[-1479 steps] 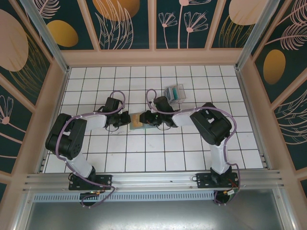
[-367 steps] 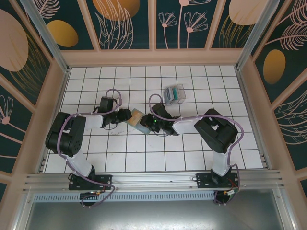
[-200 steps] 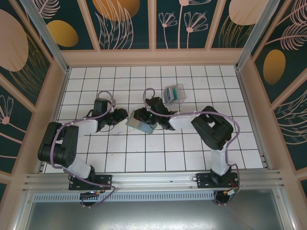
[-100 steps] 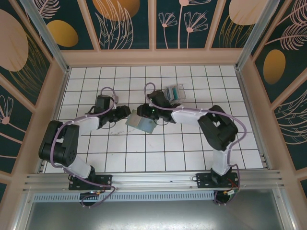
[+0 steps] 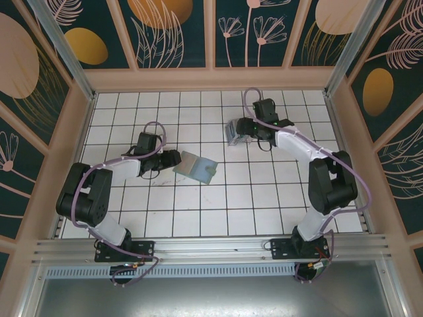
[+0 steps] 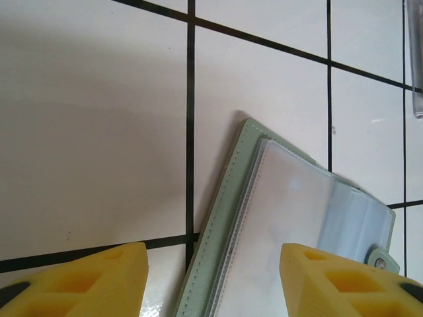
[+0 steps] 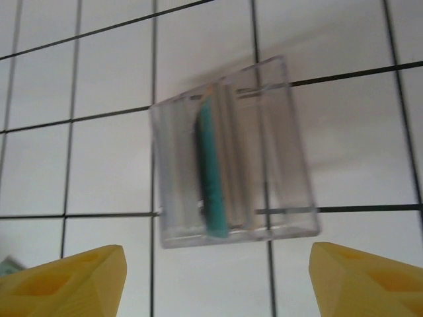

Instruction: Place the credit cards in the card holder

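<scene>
Left end effector (image 6: pixel 211 264): yellow fingers (image 6: pixel 99 277) spread wide, pinching nothing; low over the surface, at the left edge of the card holder.
Right end effector (image 7: pixel 217 257): yellow fingers (image 7: pixel 370 281) spread wide, pinching nothing; it hangs over the clear slotted box.
Card holder (image 6: pixel 291 224): lies open and flat on the surface, sage-green border on the outside, pale bluish-grey pockets facing up, a snap tab at its far corner. In the left wrist view its near edge runs between the two left fingers. In the top view it sits near the middle of the surface, turned at an angle to the tile lines.
Credit cards (image 7: pixel 213 172): stand on edge inside the clear slotted box, with a teal one plainest; the others are blurred.
Clear slotted box (image 7: pixel 277 152): rests on the surface toward the far side, well apart from the card holder.
Surface (image 6: pixel 86 119): white tiles with dark grid lines.
</scene>
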Robot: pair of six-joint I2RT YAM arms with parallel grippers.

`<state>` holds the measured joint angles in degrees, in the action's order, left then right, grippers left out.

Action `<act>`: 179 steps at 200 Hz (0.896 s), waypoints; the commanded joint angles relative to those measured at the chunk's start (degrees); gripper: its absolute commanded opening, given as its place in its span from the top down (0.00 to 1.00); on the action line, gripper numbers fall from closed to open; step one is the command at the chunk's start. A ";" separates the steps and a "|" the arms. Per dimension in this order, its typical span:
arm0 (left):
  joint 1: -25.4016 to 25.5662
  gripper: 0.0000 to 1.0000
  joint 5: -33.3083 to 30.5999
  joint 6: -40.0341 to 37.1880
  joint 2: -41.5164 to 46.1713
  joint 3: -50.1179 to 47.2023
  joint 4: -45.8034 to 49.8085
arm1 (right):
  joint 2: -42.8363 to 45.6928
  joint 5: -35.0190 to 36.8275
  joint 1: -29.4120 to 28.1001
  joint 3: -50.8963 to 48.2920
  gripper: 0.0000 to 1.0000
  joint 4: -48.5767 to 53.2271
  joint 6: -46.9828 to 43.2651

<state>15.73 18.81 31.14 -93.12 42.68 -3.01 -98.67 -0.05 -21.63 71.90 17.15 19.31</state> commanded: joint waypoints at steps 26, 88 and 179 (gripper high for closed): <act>0.17 0.44 0.32 -0.77 -0.05 -1.06 -0.23 | -11.09 2.85 -0.06 12.04 0.33 9.28 -8.76; 0.14 0.43 -0.39 -1.61 0.50 -1.81 0.72 | -18.85 11.12 -0.50 21.18 0.38 16.08 -12.11; 0.18 0.43 -0.44 -2.22 -0.66 -0.40 1.16 | -23.36 25.61 -3.43 25.07 0.46 20.80 -16.58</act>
<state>15.73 18.83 30.52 -93.17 41.41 -2.76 -120.18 19.14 -25.61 95.55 33.17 4.82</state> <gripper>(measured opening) 0.570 0.559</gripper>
